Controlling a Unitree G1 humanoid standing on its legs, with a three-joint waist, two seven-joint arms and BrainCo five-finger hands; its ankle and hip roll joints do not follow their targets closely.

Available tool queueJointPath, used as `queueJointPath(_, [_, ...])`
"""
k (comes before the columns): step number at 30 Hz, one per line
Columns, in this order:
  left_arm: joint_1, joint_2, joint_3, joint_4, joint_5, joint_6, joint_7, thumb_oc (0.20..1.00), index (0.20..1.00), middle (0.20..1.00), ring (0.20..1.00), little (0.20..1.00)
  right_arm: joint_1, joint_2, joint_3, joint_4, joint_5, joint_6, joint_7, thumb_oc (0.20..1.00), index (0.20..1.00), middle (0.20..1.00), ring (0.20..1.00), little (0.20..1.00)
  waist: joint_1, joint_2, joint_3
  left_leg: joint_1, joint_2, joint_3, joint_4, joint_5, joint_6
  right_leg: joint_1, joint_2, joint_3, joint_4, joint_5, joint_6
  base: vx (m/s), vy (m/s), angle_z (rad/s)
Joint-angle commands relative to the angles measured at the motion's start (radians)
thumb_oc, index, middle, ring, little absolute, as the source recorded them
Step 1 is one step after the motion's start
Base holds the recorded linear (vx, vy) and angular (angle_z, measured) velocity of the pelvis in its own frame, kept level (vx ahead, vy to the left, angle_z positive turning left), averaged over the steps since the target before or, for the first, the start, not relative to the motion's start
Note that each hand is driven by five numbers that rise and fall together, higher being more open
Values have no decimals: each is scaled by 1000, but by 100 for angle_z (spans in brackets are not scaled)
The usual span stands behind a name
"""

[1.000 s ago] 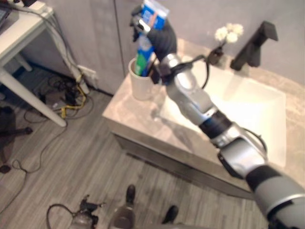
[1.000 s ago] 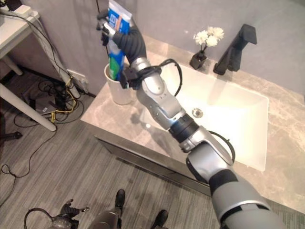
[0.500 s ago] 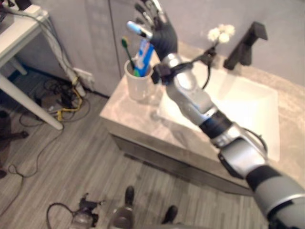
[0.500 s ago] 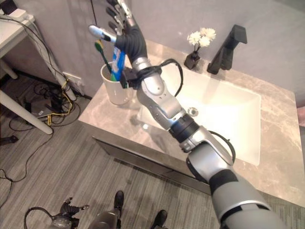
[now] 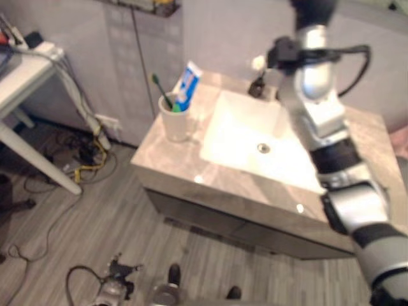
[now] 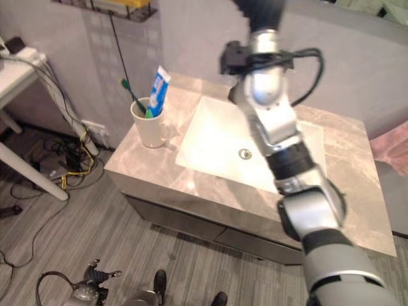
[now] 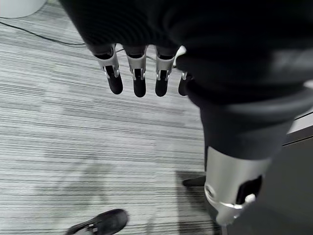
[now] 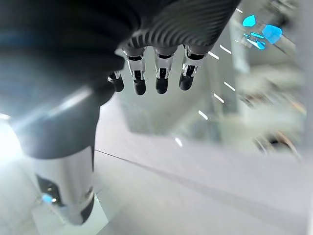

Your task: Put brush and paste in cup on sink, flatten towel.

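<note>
The white cup [image 6: 147,127] stands on the stone counter [image 6: 210,191] just left of the basin [image 6: 223,137]. The green toothbrush [image 6: 132,97] and the blue toothpaste tube [image 6: 157,89] stand in it, long axes leaning upward out of the rim. That part of the task appears complete.

The right hand [image 8: 146,73] is raised high above the counter; its fingers are straight, slightly apart, holding nothing. The left hand [image 7: 139,73] hangs low over the floor, fingers likewise straight and empty.

A pink cloth [image 6: 390,150], possibly the towel, lies past the counter's right end. The right arm is the nearer and would probably take the flattening step.
</note>
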Motion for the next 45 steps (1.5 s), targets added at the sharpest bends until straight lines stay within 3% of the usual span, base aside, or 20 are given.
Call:
queueJointPath(1, [-12, 7, 36, 62, 49, -57, -39, 1000, 1000, 1000, 1000, 1000, 213, -363, -178, -27, -252, -40, -62, 1000, 1000, 1000, 1000, 1000, -46, 5, -51, 52, 33, -12, 13, -96, -9, 59, -3, 20, 0, 29, 21, -21, -22, -13])
queueJointPath(3, [3, 5, 44, 72, 68, -53, -52, 1000, 1000, 1000, 1000, 1000, 459, -419, -410, 1, -251, -54, -92, 1000, 1000, 1000, 1000, 1000, -73, 8, -63, 57, 33, -9, 13, -96, -7, 61, -1, 26, 0, 30, 21, -24, -30, -16])
queueJointPath(4, [3, 5, 43, 72, 67, -53, -52, 1000, 1000, 1000, 1000, 1000, 463, -419, -413, 0, -251, -54, -91, 1000, 1000, 1000, 1000, 1000, -72, 7, -64, 56, 33, -9, 13, -96, -7, 60, -2, 26, 0, 30, 21, -17, -29, -19])
queueJointPath(5, [15, 2, 61, 94, 82, -51, -55, 1000, 1000, 1000, 1000, 1000, 608, -424, -558, 54, -256, -59, -139, 1000, 1000, 1000, 1000, 1000, -91, 15, -66, 62, 35, -4, 13, -99, -5, 62, 0, 33, 0, 28, 20, -19, -33, -18])
queueJointPath(6, [31, 0, 66, 115, 98, -46, -68, 1000, 1000, 1000, 1000, 1000, 687, -437, -617, 132, -274, -42, -141, 1000, 1000, 1000, 1000, 1000, -102, 19, -72, 71, 37, 5, 13, -102, -3, 61, 3, 45, 0, 25, 20, -40, -45, -17])
queueJointPath(9, [50, -1, 78, 134, 102, -43, -81, 1000, 1000, 1000, 1000, 1000, 805, -447, -680, 337, -283, 4, -161, 1000, 1000, 1000, 1000, 1000, -115, 31, -73, 80, 39, 25, 13, -104, 5, 49, 5, 73, 0, 25, 21, -45, -30, -32])
queueJointPath(16, [61, -21, 93, 142, 93, -48, -86, 1000, 1000, 1000, 1000, 1000, 943, -345, -697, 530, -314, 72, -144, 1000, 1000, 1000, 1000, 1000, -138, 53, -67, 91, 40, 59, 13, -107, 13, 24, 8, 122, 0, 35, 20, -41, -16, -36])
queueJointPath(19, [59, -25, 95, 128, 86, -60, -87, 1000, 1000, 1000, 1000, 1000, 1034, -248, -684, 672, -303, 94, -109, 1000, 1000, 1000, 1000, 1000, -151, 61, -61, 87, 40, 55, 13, -105, 14, 20, 8, 125, 0, 37, 18, -46, -36, -1])
queueJointPath(24, [53, -21, 61, 114, 92, -66, -102, 1000, 1000, 1000, 1000, 1000, 1047, -88, -529, 981, -231, 120, 28, 1000, 1000, 1000, 1000, 1000, -154, 68, -48, 81, 43, 42, 13, -96, 9, 22, 13, 119, 0, 33, 9, -30, -41, 5])
queueJointPath(25, [53, -21, 63, 114, 92, -66, -102, 1000, 1000, 1000, 1000, 1000, 1044, -88, -527, 984, -230, 119, 29, 1000, 1000, 1000, 1000, 1000, -156, 68, -50, 78, 42, 41, 13, -95, 10, 19, 12, 119, 0, 34, 9, -21, -23, 9])
queueJointPath(28, [55, -17, 22, 117, 136, -61, -163, 1000, 1000, 1000, 1000, 1000, 1021, 40, -315, 1159, -305, 165, 212, 1000, 1000, 1000, 1000, 1000, -148, 77, -42, 84, 45, 48, 13, -94, 5, 23, 15, 118, 0, 32, 4, -12, -52, 4])
queueJointPath(30, [71, -2, 3, 83, 150, -69, -189, 1000, 1000, 1000, 1000, 1000, 1023, 101, -198, 1183, -422, 187, 259, 1000, 1000, 1000, 1000, 1000, -141, 83, -37, 85, 46, 43, 13, -90, 3, 28, 17, 110, 0, 29, 0, -2, -56, 0])
queueJointPath(34, [95, 3, 17, 28, 135, -85, -206, 1000, 1000, 1000, 1000, 1000, 1049, 242, -136, 1119, -419, 175, 272, 1000, 1000, 1000, 1000, 1000, -137, 91, -27, 85, 49, 35, 13, -82, -2, 36, 19, 101, 0, 25, -5, -2, -47, 9])
queueJointPath(37, [143, 30, 0, -100, 139, -105, -231, 1000, 1000, 1000, 1000, 1000, 1075, 294, -69, 1073, -476, 170, 282, 1000, 1000, 1000, 1000, 1000, -133, 97, -24, 86, 50, 30, 13, -80, -3, 42, 19, 96, 0, 22, -7, 1, -11, 1])
queueJointPath(41, [208, 74, 4, -274, 112, -122, -249, 1000, 1000, 1000, 1000, 1000, 1092, 316, -115, 1056, -426, 166, 267, 1000, 1000, 1000, 1000, 1000, -132, 103, -23, 93, 50, 24, 13, -80, -3, 55, 19, 83, 0, 18, -6, 16, -4, 10])
queueJointPath(43, [339, 171, 42, -561, 16, -134, -346, 1000, 1000, 1000, 1000, 1000, 1099, 307, -129, 1037, -408, 160, 288, 1000, 1000, 1000, 1000, 1000, -120, 114, -20, 96, 50, 17, 13, -78, -4, 63, 18, 70, 0, 15, -5, 16, 5, 17])
queueJointPath(44, [348, 175, 46, -572, 14, -128, -351, 1000, 1000, 1000, 1000, 1000, 1101, 308, -127, 1036, -409, 160, 289, 1000, 1000, 1000, 1000, 1000, -121, 113, -22, 96, 50, 17, 13, -78, -4, 63, 19, 70, 0, 15, -5, 10, 9, 10])
queueJointPath(45, [394, 224, 82, -688, -12, -131, -378, 1000, 1000, 1000, 1000, 1000, 1106, 296, -124, 1031, -422, 161, 297, 1000, 1000, 1000, 1000, 1000, -118, 114, -22, 97, 50, 16, 13, -79, -4, 65, 18, 68, 0, 14, -5, 10, 16, 4])
